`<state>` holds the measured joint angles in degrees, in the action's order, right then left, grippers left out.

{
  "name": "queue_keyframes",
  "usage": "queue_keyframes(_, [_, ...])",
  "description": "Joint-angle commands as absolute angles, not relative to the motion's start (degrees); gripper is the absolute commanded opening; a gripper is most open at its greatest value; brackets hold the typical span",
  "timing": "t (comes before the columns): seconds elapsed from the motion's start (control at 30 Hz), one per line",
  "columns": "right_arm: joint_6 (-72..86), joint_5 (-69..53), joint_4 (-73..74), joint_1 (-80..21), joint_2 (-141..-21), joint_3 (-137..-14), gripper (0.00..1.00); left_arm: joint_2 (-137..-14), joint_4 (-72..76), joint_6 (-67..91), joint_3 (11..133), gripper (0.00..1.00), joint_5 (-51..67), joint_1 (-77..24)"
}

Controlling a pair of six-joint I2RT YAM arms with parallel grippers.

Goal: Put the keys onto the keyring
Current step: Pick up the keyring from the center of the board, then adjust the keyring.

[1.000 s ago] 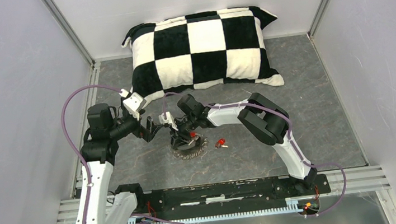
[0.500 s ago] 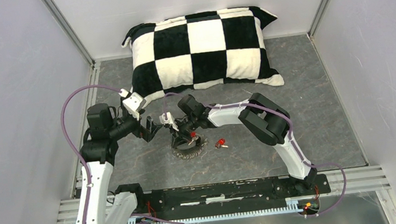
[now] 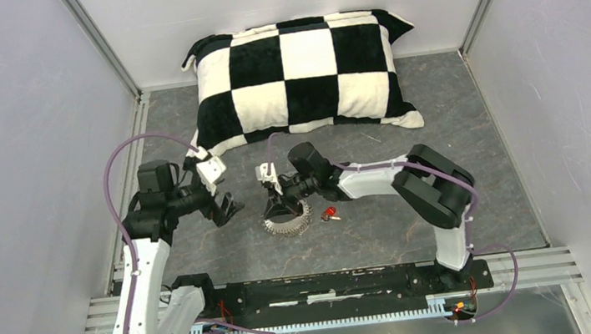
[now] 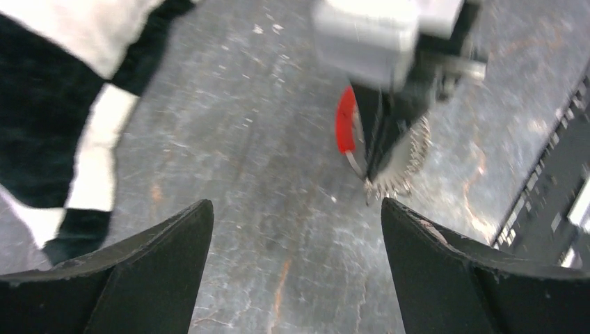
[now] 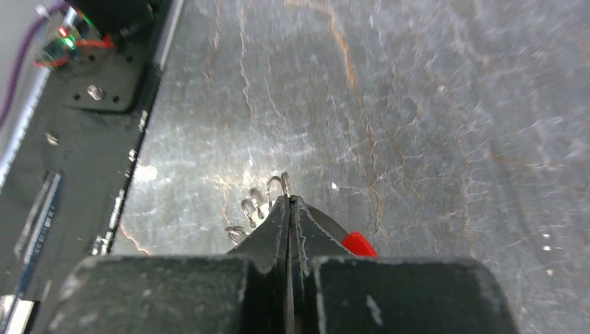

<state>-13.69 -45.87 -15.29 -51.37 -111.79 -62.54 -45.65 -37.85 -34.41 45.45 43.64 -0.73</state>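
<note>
Silvery coiled wire, the keyring (image 3: 292, 223), sits mid-bench (image 3: 384, 232), pinched near its red section (image 5: 358, 243) by the right hand (image 3: 283, 209), whose jaws are pressed tight together. Whether the ring rests fully on the bench is hard to tell. Just right of it, apart, lies the red-headed key (image 3: 330, 212). To its left, the left hand (image 3: 227, 208) hangs with jaws spread wide, holding nothing.

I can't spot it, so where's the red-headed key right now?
In the top view, the red-headed key lies on the table just right of the keyring, which the right gripper pinches, on the arms' side of the checkered pillow.
</note>
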Motion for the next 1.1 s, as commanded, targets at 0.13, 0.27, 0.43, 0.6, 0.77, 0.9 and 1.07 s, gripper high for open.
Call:
queue_keyframes(0.13, [-4.8, -43.5, -31.5, -51.7, -96.9, -54.7, 0.00, -45.5, -61.3, -63.6, 46.5, 0.85, 55.6, -1.0])
queue_keyframes(0.27, [-6.0, -42.1, -29.7, -53.1, -93.0, -54.5, 0.00, -45.2, -63.3, -66.6, 47.3, 0.80, 57.7, -1.1])
queue_keyframes(0.43, [-6.9, -41.3, -27.5, -54.9, -90.6, -55.7, 0.00, -45.0, -62.7, -67.7, 48.7, 0.73, 61.0, -1.2])
queue_keyframes(0.6, [-7.5, -40.7, -25.2, -56.0, -89.2, -56.9, 0.00, -45.4, -63.6, -67.0, 53.1, 0.72, 62.7, -1.4])
queue_keyframes(0.77, [-7.6, -39.5, -24.5, -57.3, -87.5, -57.3, 0.00, -45.7, -67.2, -68.5, 53.7, 0.72, 63.6, -1.9])
queue_keyframes(0.9, [-8.0, -37.8, -23.4, -58.2, -86.3, -57.7, 0.00, -45.6, -69.2, -69.1, 52.7, 0.70, 63.2, -2.4])
queue_keyframes(1.07, [-9.2, -35.7, -20.5, -59.4, -85.9, -59.7, 0.00, -44.9, -69.3, -67.1, 52.1, 0.64, 63.7, -2.7])
